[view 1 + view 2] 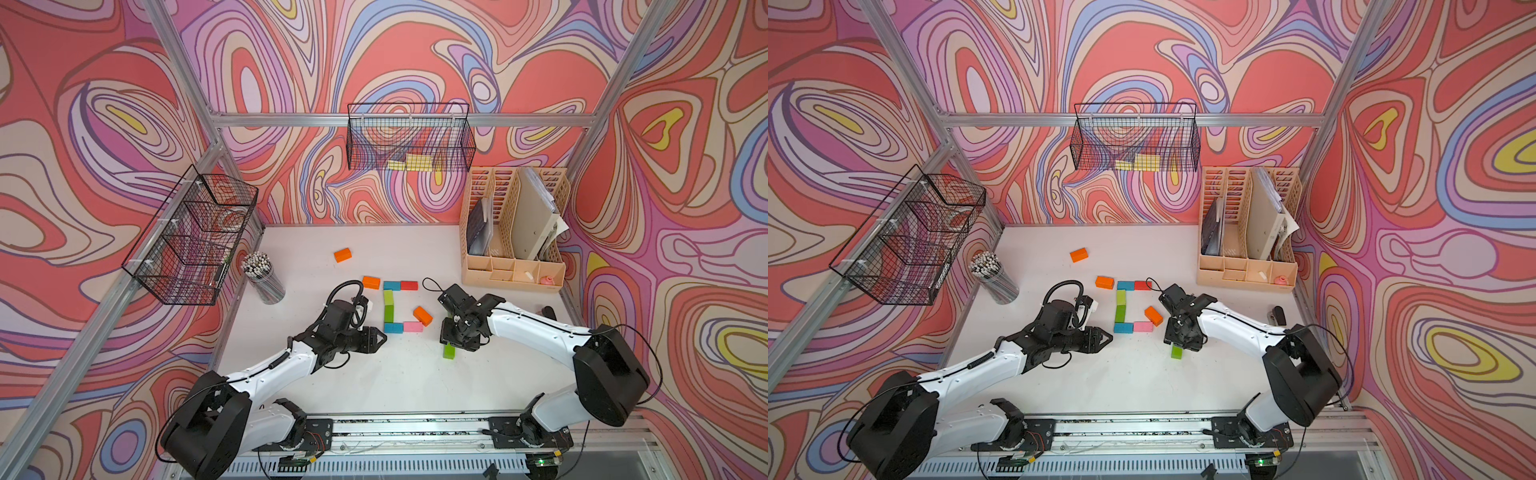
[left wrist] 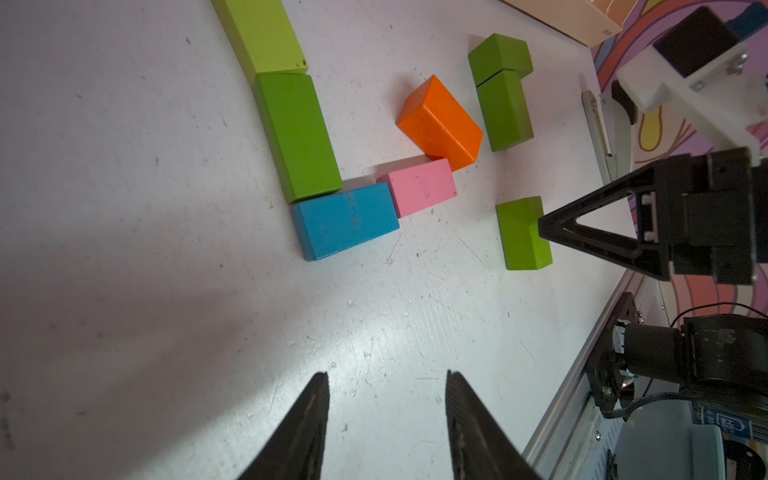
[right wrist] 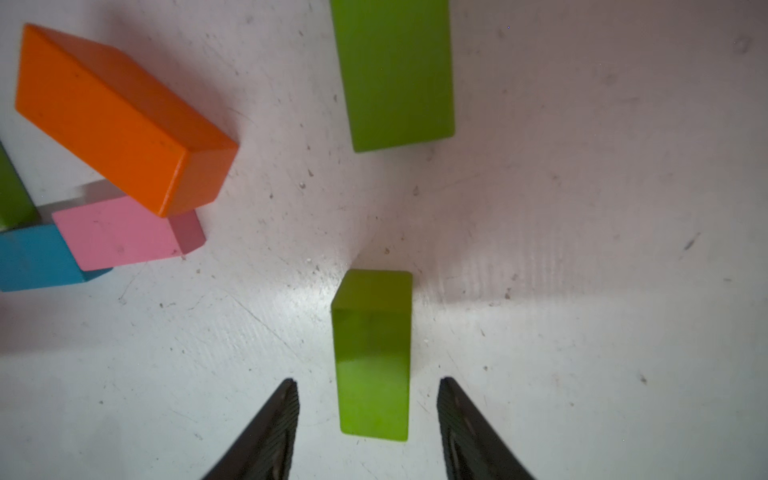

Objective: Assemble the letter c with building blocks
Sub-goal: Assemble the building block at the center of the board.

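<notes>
Across both top views: white tabletop (image 1: 316, 386), scuffed, boxed in by swirl-patterned walls. Building blocks (image 1: 389, 313) sit at its centre as a part-made letter: blue and red bricks at twelve o'clock, two greens down nine o'clock, a blue brick and pink brick (image 1: 412, 326) along six o'clock. Skewed orange brick (image 1: 422, 316) lies at four o'clock of the letter, judged not yet squared up. Two spare orange bricks lie toward eleven o'clock. Loose green brick (image 1: 449, 352) lies at five o'clock, under the right pincer (image 1: 449, 345), and is presumably the next pickup. Left pincer (image 1: 1109, 337) waits at seven o'clock, clear of the letter. Pencil cup (image 1: 266, 278) at nine o'clock of the tabletop; desk organiser (image 1: 513, 232) at two o'clock; wire baskets (image 1: 411, 137) on the walls.

Left wrist view: left pincer spread, nothing between its fingers; bare tabletop below, the letter's corner ahead.

Right wrist view: right pincer spread, flanking the loose green brick's near end with a gap on each side, not pinching. Second green brick (image 3: 395, 75) lies beyond. The orange and pink bricks sit aside, apparently touching.
</notes>
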You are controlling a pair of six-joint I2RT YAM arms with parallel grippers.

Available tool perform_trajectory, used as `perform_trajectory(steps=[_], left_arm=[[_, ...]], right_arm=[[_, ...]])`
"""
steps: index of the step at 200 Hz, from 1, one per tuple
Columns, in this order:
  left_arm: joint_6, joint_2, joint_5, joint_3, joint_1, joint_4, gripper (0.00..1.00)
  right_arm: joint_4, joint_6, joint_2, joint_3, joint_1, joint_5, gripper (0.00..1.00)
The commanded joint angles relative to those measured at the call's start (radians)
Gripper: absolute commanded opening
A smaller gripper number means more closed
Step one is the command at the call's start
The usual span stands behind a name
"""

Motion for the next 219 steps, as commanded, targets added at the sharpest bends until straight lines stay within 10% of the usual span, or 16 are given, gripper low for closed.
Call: perform_trajectory(steps=[1,108,219], left_arm=[[0.018,0.017,-0.008,-0.004,0.007,0.03,0.48],[0.028,-0.002,-0.031,-0.012,0.009,0.019,0.48],[0.029,-0.017,-0.042,-0.018,0.008,0.014,0.48]], right_arm=[[0.029,0.031,0.031,0.014,0.016,0.01,0.59],[-0.005,0.024,0.068,0.006,0.027,0.04,0.3],[-0.065,-0.124,0.048,0.024,-0.031,0.071,0.31]])
